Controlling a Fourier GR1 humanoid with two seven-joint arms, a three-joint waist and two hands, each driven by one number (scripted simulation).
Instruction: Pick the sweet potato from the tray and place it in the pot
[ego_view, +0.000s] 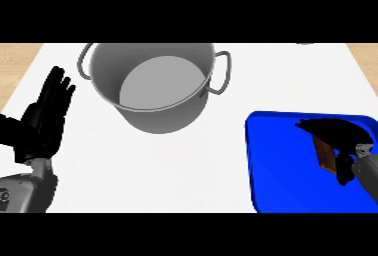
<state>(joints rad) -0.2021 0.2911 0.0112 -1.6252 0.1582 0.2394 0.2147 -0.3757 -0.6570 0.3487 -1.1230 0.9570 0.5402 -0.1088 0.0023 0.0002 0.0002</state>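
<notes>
A blue tray (284, 165) lies at the lower right of the white counter. My right hand (339, 134) is over it, fingers extended over a brown sweet potato (322, 151), not yet closed round it, of which only a strip shows below the hand. I cannot tell whether the potato still touches the tray. A grey metal pot (159, 82) with two side handles stands at the upper middle, open and with nothing inside. My left hand (46, 117) rests open at the left edge, fingers up, well away from the pot and the tray.
The white counter top (192, 165) spreads between the pot and the tray. Wooden surface (18, 60) shows past the counter's left and right edges.
</notes>
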